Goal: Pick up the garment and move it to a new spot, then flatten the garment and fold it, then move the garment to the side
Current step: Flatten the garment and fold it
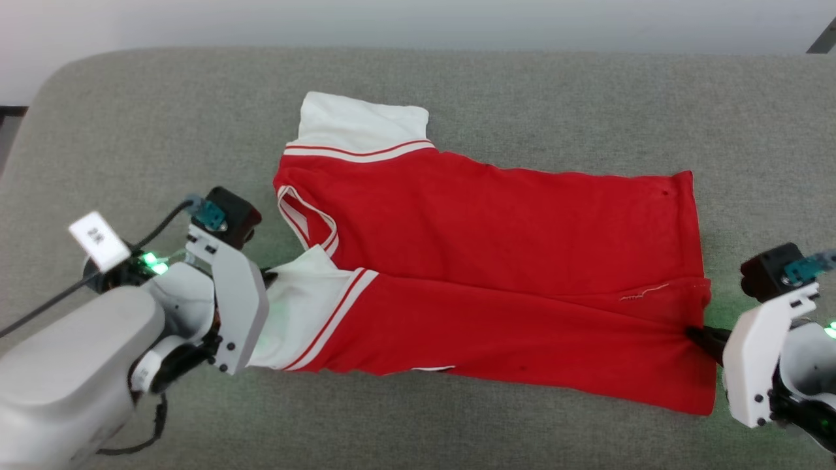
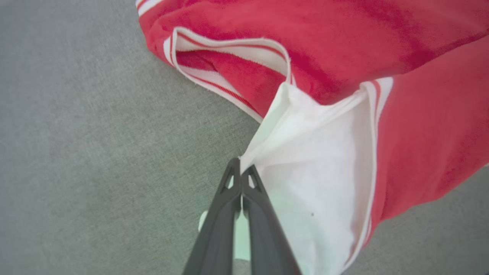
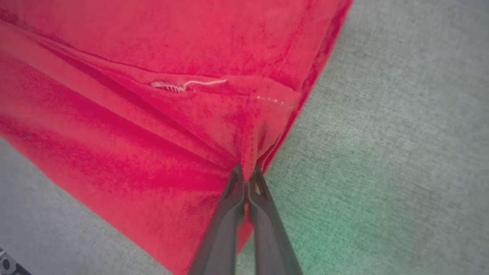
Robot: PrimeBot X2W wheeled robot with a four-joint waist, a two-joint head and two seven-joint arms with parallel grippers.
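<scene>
The garment, red with white sleeves and striped trim, lies spread across the grey cushioned surface with its near half folded up over the middle. My left gripper is shut on the edge of the near white sleeve, its fingertips pinching the cloth's corner. My right gripper is shut on the red hem at the garment's right end, where the fabric bunches into the pinch. The chest lettering is hidden.
The grey cushioned surface extends well beyond the garment on all sides, with its rounded edge at the far left. A pale wall runs along the top. A cable and white tag hang by my left wrist.
</scene>
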